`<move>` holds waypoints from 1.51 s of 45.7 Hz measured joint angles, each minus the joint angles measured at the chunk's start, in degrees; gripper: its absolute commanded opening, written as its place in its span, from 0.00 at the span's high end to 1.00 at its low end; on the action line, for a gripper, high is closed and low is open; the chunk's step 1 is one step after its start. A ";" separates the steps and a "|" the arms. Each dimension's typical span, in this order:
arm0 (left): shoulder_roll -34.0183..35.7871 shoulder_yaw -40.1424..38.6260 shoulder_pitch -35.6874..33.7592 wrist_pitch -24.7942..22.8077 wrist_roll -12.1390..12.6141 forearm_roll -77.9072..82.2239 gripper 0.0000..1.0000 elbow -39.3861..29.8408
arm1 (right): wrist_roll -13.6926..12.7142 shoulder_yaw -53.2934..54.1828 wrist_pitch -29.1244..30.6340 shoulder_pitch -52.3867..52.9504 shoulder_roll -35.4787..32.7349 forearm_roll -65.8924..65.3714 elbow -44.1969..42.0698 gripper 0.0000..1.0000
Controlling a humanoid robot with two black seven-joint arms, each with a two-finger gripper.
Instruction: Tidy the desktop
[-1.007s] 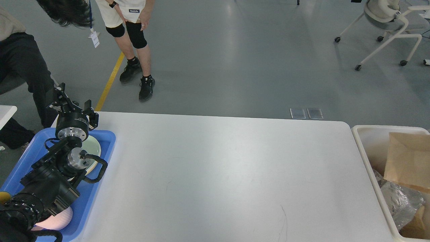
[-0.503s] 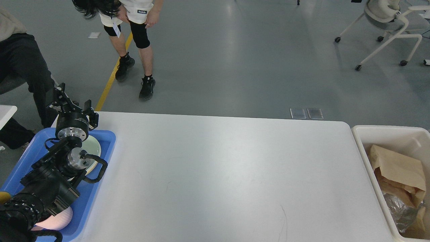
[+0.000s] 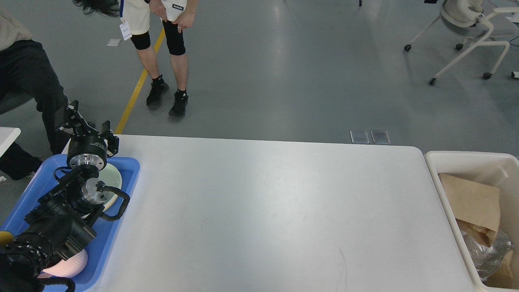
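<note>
- A wide white tabletop (image 3: pixel 267 211) with rounded corners fills the lower middle of the head view. Its surface is smooth and matte, with a few faint scuffs and a thin dark scratch near the front edge.
- A blue plastic tray (image 3: pixel 121 215) with a raised rim sits at the tabletop's left end.
- Inside the tray lie a pale round plate (image 3: pixel 114 178) toward the far end and a pink round dish (image 3: pixel 71 265) at the near end, both partly hidden by the arm.
- The black left arm reaches over the tray. Its left tool (image 3: pixel 87 127) points away at the tray's far edge, seen dark and end-on; the fingers are spread wide.
- The right arm is out of view.
- A cream rectangular bin (image 3: pixel 440 186) stands just beside the tabletop's right end, holding brown paper (image 3: pixel 472 200) and crinkled clear plastic (image 3: pixel 488 251).
- Beyond lies a glossy grey floor with a yellow line (image 3: pixel 136 91), a standing person's legs (image 3: pixel 168 69) in black shoes, and a white wheeled chair (image 3: pixel 466 24).
</note>
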 measured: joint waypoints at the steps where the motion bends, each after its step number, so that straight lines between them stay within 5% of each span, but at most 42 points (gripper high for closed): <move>1: 0.00 0.00 0.00 0.00 0.00 0.00 0.04 0.00 | 0.00 -0.64 0.51 1.17 -0.12 -0.02 0.03 0.00; 18: 0.00 0.00 0.00 0.00 0.00 0.00 0.04 0.01 | -0.12 -8.68 3.99 20.35 -0.73 -0.15 1.34 0.00; 41: 0.00 0.00 0.00 0.00 0.00 0.00 0.04 0.01 | -0.11 -10.00 29.42 38.60 6.58 -2.81 2.16 0.00; 69: 0.00 0.00 0.00 0.00 0.00 0.00 0.04 -0.01 | -0.13 -3.61 30.41 48.61 28.08 -1.44 19.48 0.00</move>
